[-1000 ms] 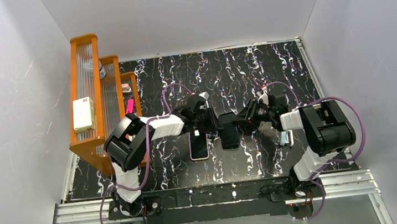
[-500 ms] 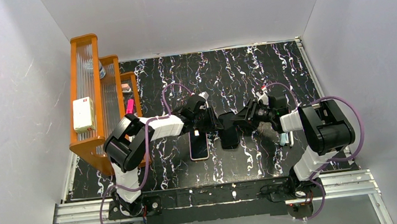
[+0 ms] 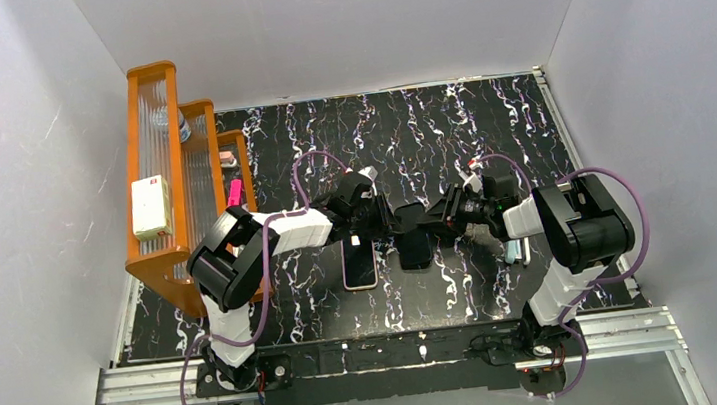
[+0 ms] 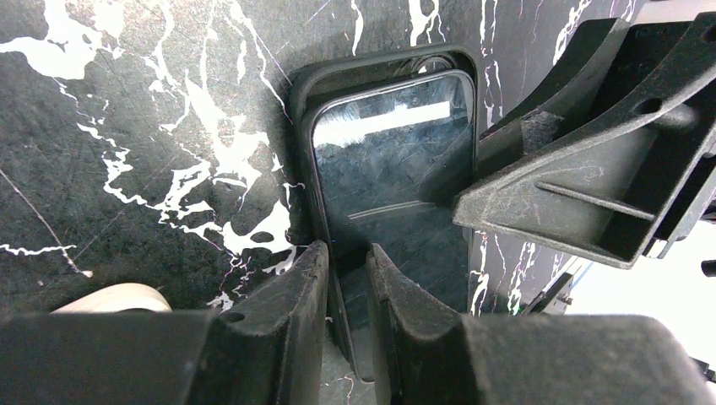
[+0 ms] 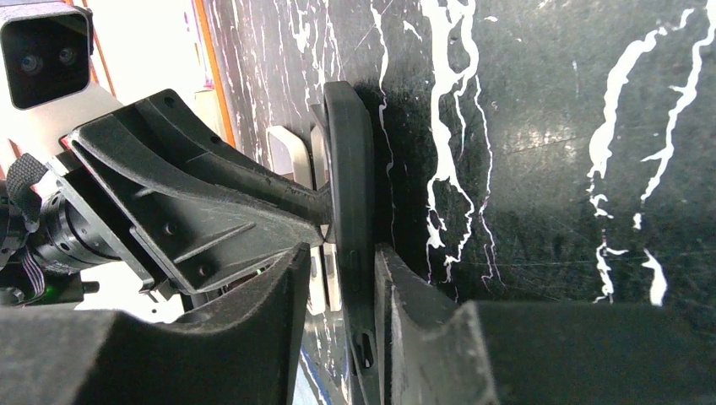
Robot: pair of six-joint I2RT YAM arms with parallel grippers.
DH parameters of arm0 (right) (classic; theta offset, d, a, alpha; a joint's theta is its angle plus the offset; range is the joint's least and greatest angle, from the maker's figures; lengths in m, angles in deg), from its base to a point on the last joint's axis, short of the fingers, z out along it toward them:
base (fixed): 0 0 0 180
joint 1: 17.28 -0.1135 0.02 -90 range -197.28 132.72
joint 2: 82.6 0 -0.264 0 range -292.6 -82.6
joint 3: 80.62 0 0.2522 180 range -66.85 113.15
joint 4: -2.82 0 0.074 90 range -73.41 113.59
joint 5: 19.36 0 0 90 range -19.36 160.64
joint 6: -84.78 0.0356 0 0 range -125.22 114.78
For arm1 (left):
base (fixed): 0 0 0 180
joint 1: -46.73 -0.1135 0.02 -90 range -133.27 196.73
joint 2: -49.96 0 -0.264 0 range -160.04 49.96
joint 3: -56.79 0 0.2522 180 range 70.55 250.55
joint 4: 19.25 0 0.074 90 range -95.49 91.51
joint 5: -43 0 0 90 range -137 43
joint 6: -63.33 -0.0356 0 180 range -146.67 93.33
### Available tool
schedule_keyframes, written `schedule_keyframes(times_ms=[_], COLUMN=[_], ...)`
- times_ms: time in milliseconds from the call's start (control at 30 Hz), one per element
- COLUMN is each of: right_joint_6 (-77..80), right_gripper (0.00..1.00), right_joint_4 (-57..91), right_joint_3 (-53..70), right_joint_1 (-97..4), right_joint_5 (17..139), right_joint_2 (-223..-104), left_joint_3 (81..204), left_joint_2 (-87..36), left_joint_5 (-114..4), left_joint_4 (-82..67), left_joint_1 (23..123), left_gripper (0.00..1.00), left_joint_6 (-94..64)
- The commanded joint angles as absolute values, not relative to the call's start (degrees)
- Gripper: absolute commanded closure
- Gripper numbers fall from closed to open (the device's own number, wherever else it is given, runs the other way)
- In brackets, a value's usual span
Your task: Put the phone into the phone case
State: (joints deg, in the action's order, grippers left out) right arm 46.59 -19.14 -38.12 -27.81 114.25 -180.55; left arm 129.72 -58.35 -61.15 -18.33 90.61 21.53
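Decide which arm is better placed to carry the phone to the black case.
Left, probably: the left end effector grips the edge of the phone, and the phone case lies under the phone.

left arm (image 3: 240,260) and right arm (image 3: 584,229): large black joint housings alternate with white link covers. one purple cable (image 3: 317,153) per arm runs in loose loops from the black base (image 3: 234,368) toward the wrist. left gripper (image 4: 346,261) and right gripper (image 5: 342,253): matte black moulded fingers, wedge-shaped, with scuffed, grainy surfaces. outer finger faces carry raised ribs and small round holes. wrist camera (image 5: 44,49): pale housing, dark front with two lenses. a small red spot (image 3: 476,162) near the right wrist is possibly a connector or indicator; the top view is too coarse to confirm.
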Motion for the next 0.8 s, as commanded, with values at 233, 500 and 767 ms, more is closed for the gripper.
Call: schedule_keyframes(times_ms=[233,500,767], right_joint_6=[47.1,44.3,44.3], right_gripper=[0.68,0.91,0.99], right_joint_4=[-20.9,-17.2,-15.8], right_joint_3=[-36.0,-34.1,-33.8], right_joint_1=[-29.8,-29.5,-28.7], right_joint_5=[121.5,122.5,126.5], right_joint_2=[-181.5,-180.2,-172.9], left_joint_3=[126.1,126.7,129.5], left_joint_2=[-58.5,-55.4,-41.7], left_joint_5=[-60.3,-59.4,-58.8], left_joint_4=[-15.5,-14.1,-6.0], left_joint_1=[92.6,92.4,89.3], left_gripper=[0.8,0.76,0.29], left_joint_6=[19.8,19.3,15.3])
